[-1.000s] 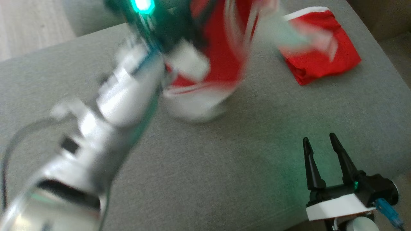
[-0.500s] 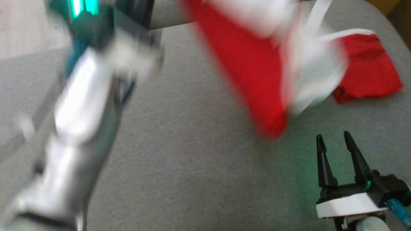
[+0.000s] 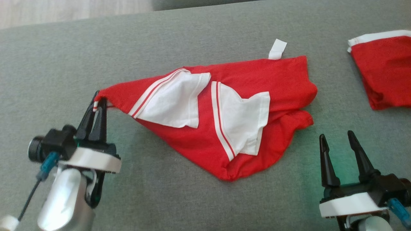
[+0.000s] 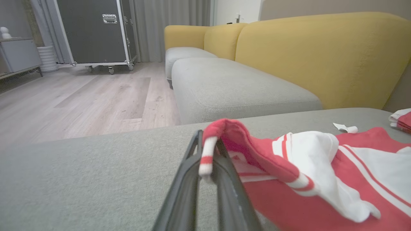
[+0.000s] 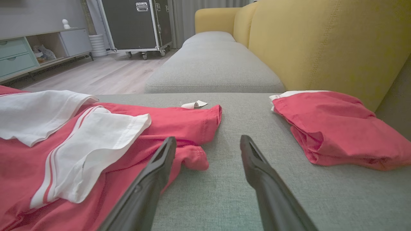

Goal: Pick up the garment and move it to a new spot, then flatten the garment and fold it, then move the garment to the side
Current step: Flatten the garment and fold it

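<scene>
We see the garment point(image 3: 250, 80), red with two white panels edged in thin stripes, lying loosely spread in a rough triangle on the grey cushion point(image 3: 192, 199). The panels face up and a small white tag point(image 3: 277, 49) sticks out past its far edge. Its left corner is drawn out to a point and pinched between the closed fingers of the left pincer point(image 3: 99, 100), while its right end is bunched into soft folds.

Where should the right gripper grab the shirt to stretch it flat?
Probably the bunched corner of the shirt nearest the right gripper, approached low from the right: it stands up in a fold, opposite the end the left gripper holds.
</scene>
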